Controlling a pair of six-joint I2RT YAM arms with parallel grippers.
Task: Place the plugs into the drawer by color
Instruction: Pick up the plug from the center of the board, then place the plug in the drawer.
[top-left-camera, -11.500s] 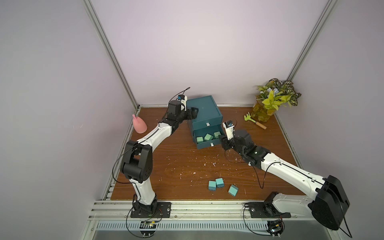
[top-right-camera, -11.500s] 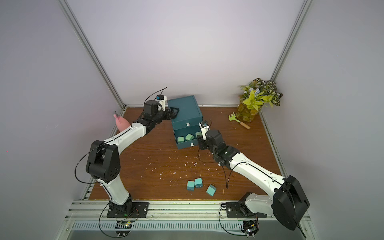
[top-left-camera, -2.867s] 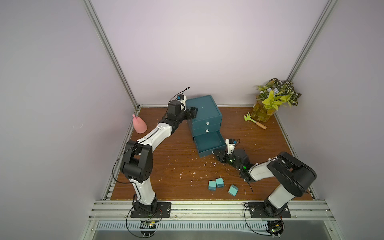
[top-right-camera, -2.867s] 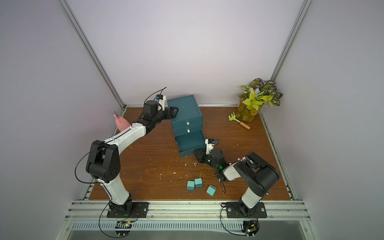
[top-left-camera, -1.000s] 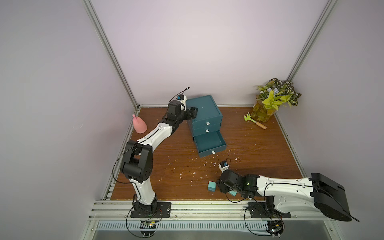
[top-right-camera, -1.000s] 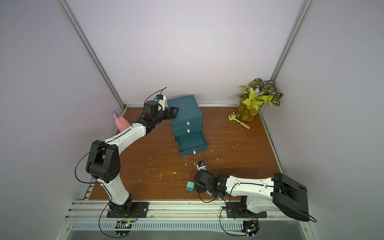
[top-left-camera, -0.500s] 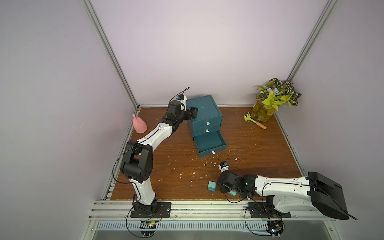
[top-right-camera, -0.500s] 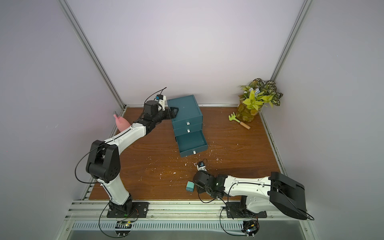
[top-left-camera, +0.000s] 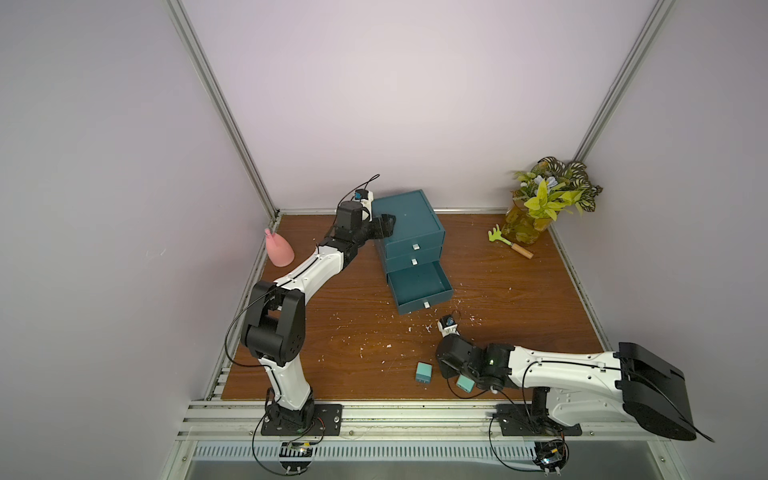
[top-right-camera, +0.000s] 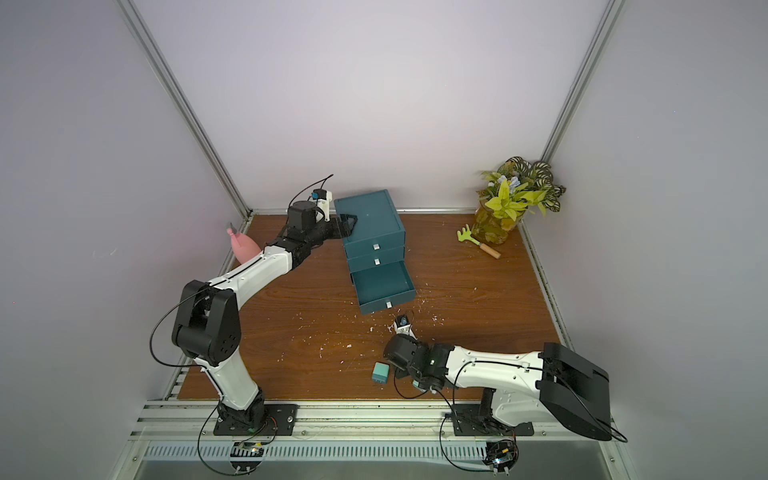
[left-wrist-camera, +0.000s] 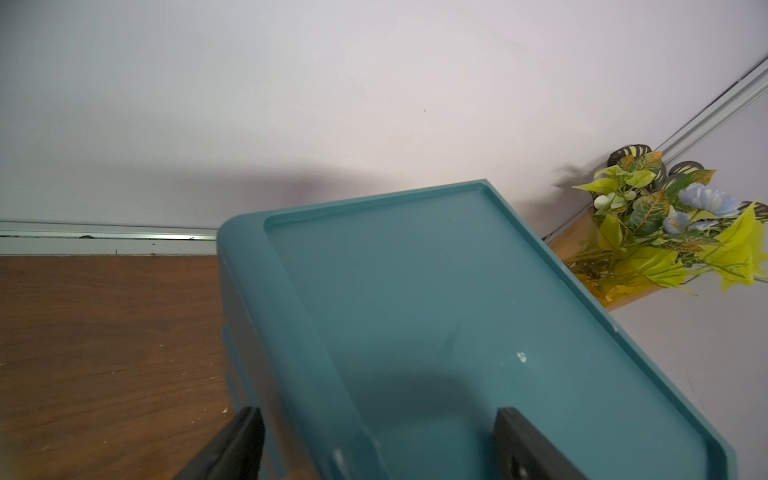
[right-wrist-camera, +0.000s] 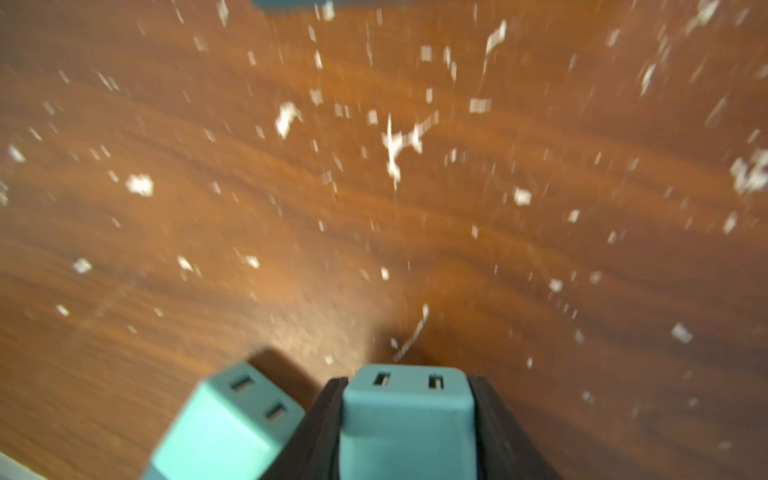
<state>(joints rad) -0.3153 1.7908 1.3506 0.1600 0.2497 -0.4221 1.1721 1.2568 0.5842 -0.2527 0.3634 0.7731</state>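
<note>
Littered wooden tabletop (top-left-camera: 332, 316). Right gripper (right-wrist-camera: 407, 382) pinches a blue-teal plug (right-wrist-camera: 405, 415), presumably for the open bottom drawer (top-left-camera: 417, 280); left gripper (left-wrist-camera: 378, 413), jaws parted astride the cabinet (top-left-camera: 409, 212) edge, seemingly braces it; grip uncertain.

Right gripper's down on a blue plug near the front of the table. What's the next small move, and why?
Probably lift it straight up. The right gripper hugs both sides of the plug, so the grasp looks made. A second plug sits close beside it, so sliding sideways could knock it. The bottom drawer stands open and looks empty, ready to take it.
</note>
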